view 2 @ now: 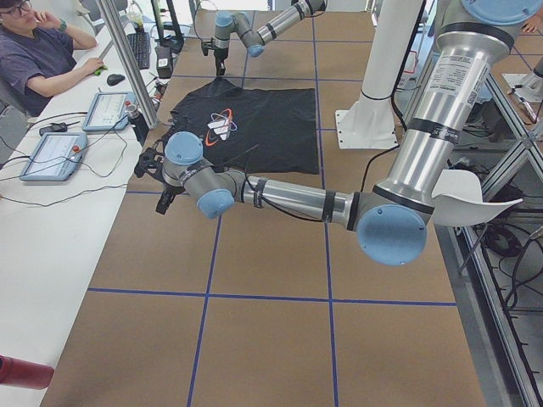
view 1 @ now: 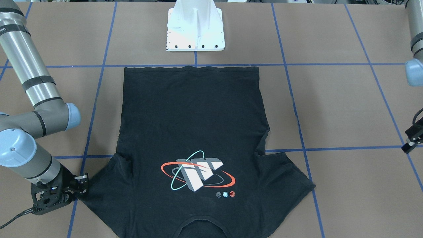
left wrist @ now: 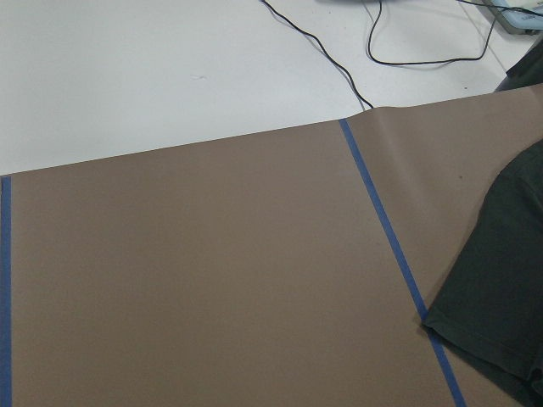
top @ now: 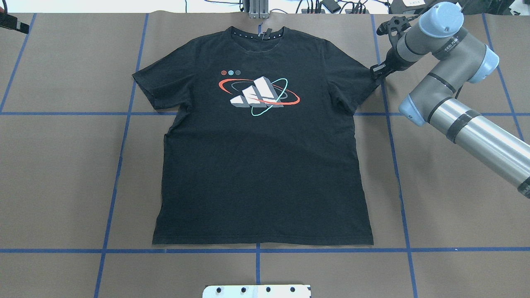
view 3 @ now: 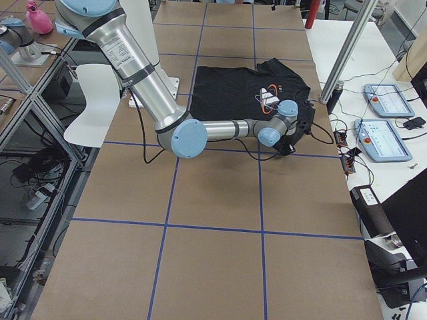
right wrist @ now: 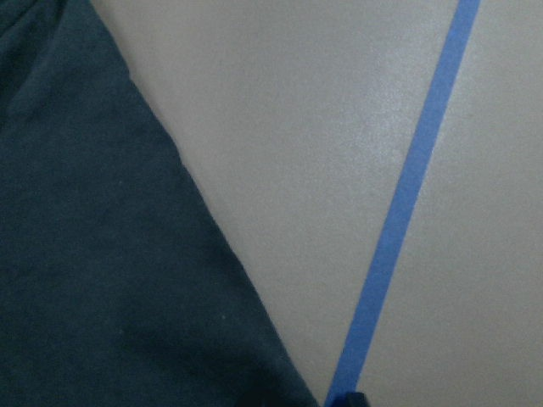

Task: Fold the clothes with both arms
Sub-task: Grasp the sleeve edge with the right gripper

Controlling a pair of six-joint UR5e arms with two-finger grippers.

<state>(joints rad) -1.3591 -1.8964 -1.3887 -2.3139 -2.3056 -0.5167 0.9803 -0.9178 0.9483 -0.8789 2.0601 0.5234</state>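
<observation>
The black T-shirt [view 1: 191, 125] lies flat on the table with the logo [top: 260, 96] facing up; it also shows in the overhead view [top: 261, 174]. Its collar points away from the robot. My right gripper [view 1: 81, 186] is low at the tip of one sleeve [top: 364, 78], touching its edge, and its jaws look open. The right wrist view shows the sleeve edge [right wrist: 102, 254] flat on the table. My left gripper [view 1: 409, 143] hangs off the shirt, well out from the other sleeve [left wrist: 509, 280]. I cannot tell whether it is open or shut.
The white pedestal [view 1: 195, 29] stands just behind the shirt's hem. Blue tape lines [top: 120, 157] grid the brown table. An operator [view 2: 42, 51] sits at a side bench with control tablets [view 2: 51, 153] and cables, beyond the table's far edge.
</observation>
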